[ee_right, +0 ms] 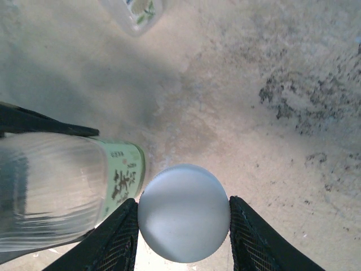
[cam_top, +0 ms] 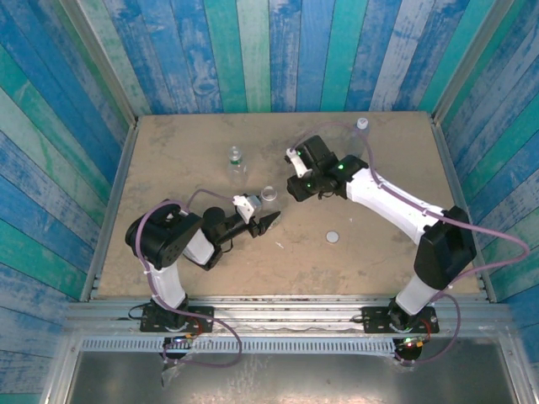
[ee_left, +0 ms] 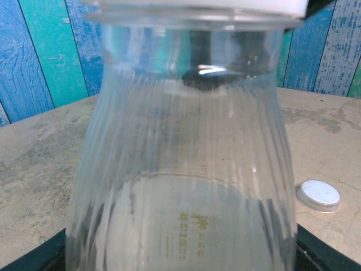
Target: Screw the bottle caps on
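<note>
My left gripper [cam_top: 265,220] is above the table, part open around a clear ribbed bottle [ee_left: 180,141] with a pale green label [ee_right: 125,176]. That bottle [cam_top: 268,194] stands near the table's middle. My right gripper [ee_right: 183,226] is shut on a white cap [ee_right: 183,212], held up by the bottle's mouth. A white edge crosses the top of the left wrist view above the bottle's rim, and I cannot tell whether the cap touches the mouth. A second white cap [cam_top: 333,237] lies loose on the table to the right. The right gripper [cam_top: 293,187] hovers just right of the bottle.
A small bottle with a green top [cam_top: 236,157] stands behind the held one. Another bottle with a white cap [cam_top: 362,126] stands at the far right edge. Painted blue-green plank walls [cam_top: 278,50] close in the table [cam_top: 200,295] on three sides.
</note>
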